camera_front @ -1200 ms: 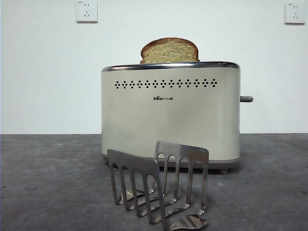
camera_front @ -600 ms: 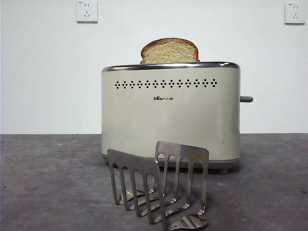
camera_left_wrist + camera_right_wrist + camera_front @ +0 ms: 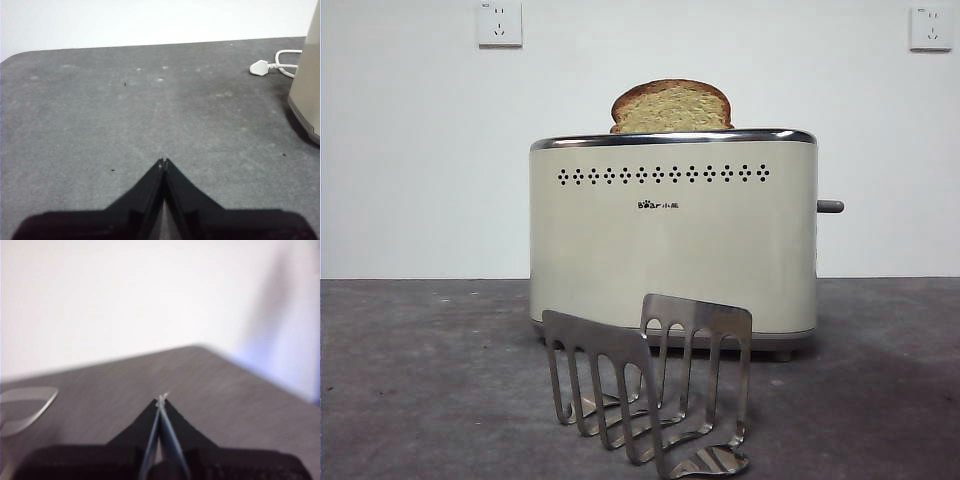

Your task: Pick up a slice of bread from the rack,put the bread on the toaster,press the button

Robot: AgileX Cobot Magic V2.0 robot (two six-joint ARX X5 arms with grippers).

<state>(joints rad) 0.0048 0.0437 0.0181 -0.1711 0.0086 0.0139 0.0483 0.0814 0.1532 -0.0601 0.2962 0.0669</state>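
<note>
The slice of bread (image 3: 671, 106) stands upright in the slot of the cream-white toaster (image 3: 673, 240), its rounded brown-crusted top showing above the chrome rim. The grey button (image 3: 830, 206) sticks out from the toaster's right end. In front stands the steel rack (image 3: 648, 385), with nothing in its slots. My left gripper (image 3: 163, 162) hangs shut over bare grey table, with a corner of the toaster (image 3: 307, 85) off to one side. My right gripper (image 3: 161, 400) is shut and holds nothing, over the table near a corner. Neither gripper shows in the front view.
A white plug and cable (image 3: 272, 66) lie on the table beside the toaster. Two white wall sockets (image 3: 500, 22) sit high on the back wall. A shiny metal piece (image 3: 25, 407) shows at the edge of the right wrist view.
</note>
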